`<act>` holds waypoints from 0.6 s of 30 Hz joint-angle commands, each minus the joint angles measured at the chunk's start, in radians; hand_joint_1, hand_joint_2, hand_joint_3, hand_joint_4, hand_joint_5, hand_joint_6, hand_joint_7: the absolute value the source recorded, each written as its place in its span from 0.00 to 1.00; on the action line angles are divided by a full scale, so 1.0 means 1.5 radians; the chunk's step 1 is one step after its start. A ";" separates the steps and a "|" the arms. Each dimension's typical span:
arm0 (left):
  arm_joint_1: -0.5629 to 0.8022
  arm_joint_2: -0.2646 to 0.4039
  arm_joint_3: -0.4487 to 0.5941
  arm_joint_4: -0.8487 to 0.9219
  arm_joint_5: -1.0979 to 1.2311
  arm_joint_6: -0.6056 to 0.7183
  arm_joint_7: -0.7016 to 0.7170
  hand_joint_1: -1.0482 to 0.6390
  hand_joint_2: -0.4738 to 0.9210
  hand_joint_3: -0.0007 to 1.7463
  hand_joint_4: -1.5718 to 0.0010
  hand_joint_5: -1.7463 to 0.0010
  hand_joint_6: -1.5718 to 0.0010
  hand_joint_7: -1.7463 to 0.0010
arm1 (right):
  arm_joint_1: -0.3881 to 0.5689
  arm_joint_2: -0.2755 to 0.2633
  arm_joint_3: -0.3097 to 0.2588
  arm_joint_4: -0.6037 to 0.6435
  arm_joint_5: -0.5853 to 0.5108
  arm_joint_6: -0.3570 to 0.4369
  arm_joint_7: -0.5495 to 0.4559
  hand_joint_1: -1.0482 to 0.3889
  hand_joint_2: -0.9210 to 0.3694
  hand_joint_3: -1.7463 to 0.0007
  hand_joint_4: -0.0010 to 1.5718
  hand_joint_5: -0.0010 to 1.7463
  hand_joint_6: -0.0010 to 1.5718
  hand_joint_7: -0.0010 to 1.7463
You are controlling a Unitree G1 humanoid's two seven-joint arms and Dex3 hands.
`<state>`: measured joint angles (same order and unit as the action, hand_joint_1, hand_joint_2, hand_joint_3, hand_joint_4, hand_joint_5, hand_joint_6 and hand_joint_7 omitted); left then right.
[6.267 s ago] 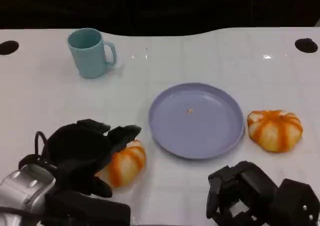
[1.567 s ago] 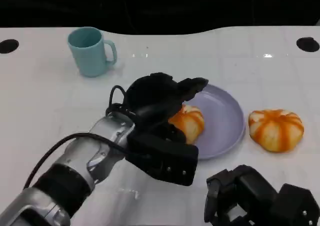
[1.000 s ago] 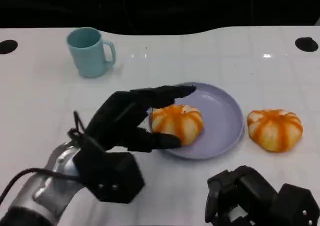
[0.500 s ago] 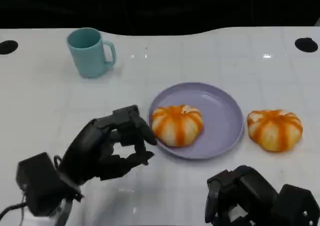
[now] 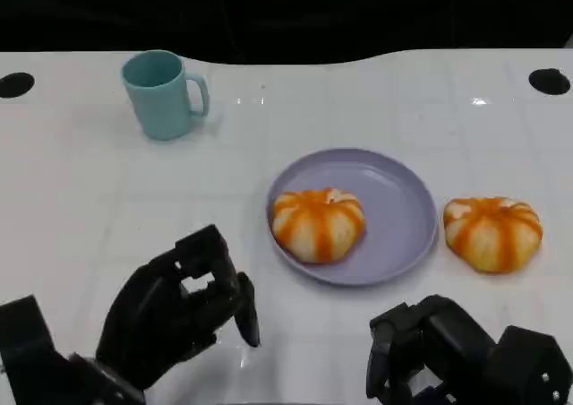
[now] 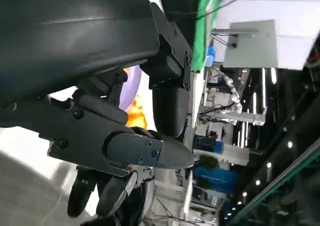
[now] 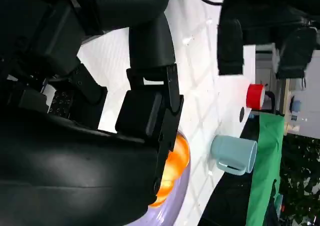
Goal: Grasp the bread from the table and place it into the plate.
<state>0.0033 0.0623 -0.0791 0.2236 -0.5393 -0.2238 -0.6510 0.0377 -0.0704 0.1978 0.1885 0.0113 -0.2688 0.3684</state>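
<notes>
One orange-striped bread (image 5: 318,224) lies on the left part of the lilac plate (image 5: 398,199). A second, similar bread (image 5: 492,233) sits on the white table just right of the plate. My left hand (image 5: 179,314) is low at the front left, well clear of the plate, fingers curled in and holding nothing. My right hand (image 5: 448,351) rests at the front right edge, fingers curled, also holding nothing. The left wrist view catches a sliver of bread (image 6: 135,118) past the fingers. In the right wrist view, bread (image 7: 174,168) and plate (image 7: 170,208) appear behind the fingers.
A light blue mug (image 5: 163,93) stands at the back left, also seen in the right wrist view as the mug (image 7: 233,154). Black round holes mark the table's back corners (image 5: 548,81). Bare white tabletop (image 5: 376,100) lies between mug and plate.
My left hand let go of the bread on the plate and drew back toward the front left, its fingers curling in. The bread stays in the plate. The right hand has not moved.
</notes>
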 commanded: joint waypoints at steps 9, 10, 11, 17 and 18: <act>0.039 -0.002 0.027 -0.037 -0.020 0.133 -0.040 0.21 1.00 0.10 0.45 0.00 0.60 0.00 | 0.010 -0.006 -0.006 -0.020 0.010 0.026 0.003 0.00 0.63 0.23 0.99 0.74 1.00 0.61; 0.040 -0.001 0.026 -0.037 -0.015 0.132 -0.043 0.21 1.00 0.10 0.45 0.00 0.60 0.00 | 0.011 -0.007 -0.006 -0.022 0.011 0.026 0.004 0.00 0.63 0.23 0.99 0.75 1.00 0.61; 0.039 -0.001 0.025 -0.035 -0.011 0.130 -0.046 0.21 1.00 0.10 0.45 0.00 0.60 0.00 | 0.011 -0.008 -0.006 -0.022 0.011 0.024 0.007 0.00 0.63 0.23 0.99 0.75 1.00 0.60; 0.043 -0.005 0.028 -0.042 -0.004 0.139 -0.048 0.21 1.00 0.10 0.44 0.00 0.59 0.00 | 0.008 -0.007 -0.008 -0.016 0.010 0.016 0.006 0.00 0.62 0.24 0.98 0.75 1.00 0.59; 0.044 -0.006 0.029 -0.043 -0.003 0.140 -0.048 0.21 1.00 0.10 0.44 0.00 0.59 0.00 | 0.007 -0.007 -0.008 -0.015 0.007 0.015 0.004 0.00 0.62 0.24 0.98 0.75 1.00 0.60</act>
<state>0.0601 0.0485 -0.0477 0.1756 -0.5528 -0.0223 -0.7146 0.0438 -0.0715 0.1963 0.1737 0.0135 -0.2407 0.3770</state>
